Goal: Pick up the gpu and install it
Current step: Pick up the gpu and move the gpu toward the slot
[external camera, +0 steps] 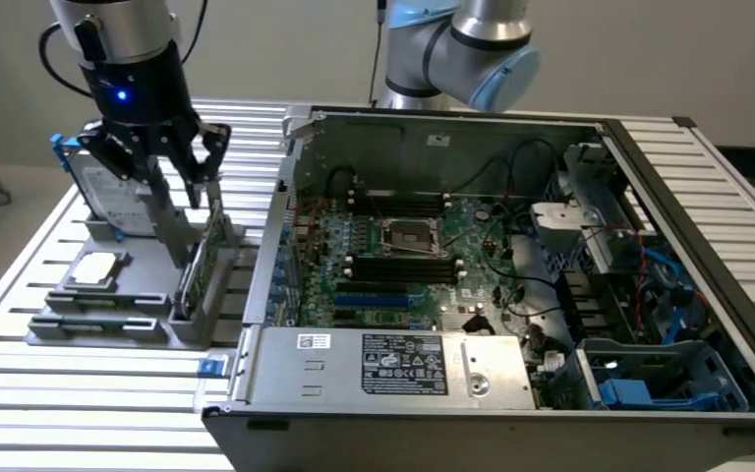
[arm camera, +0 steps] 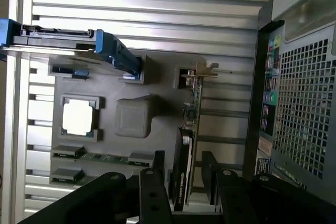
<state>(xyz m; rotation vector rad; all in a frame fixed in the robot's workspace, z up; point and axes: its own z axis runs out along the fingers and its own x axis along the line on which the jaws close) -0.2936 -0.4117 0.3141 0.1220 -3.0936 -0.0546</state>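
Black fingers of the tool stand spread apart, with the gpu lined up in the gap between them. A gap shows beside the card on at least one side, so the tool is released and grasps nothing.

The gpu stands on edge in a slot of the grey holder on the slatted counter, with a silver bracket at one end. It is near the open computer case. A hard drive with a blue frame and a square chip sit in the same holder, apart from the card.

I judge the step in hand to be the pick-up, at the approach over the card. Nothing is installed yet. A sound grasp would call for the fingers to sit centred and low enough over the shroud and board before closing. The card would then need a straight lift out of its slot.
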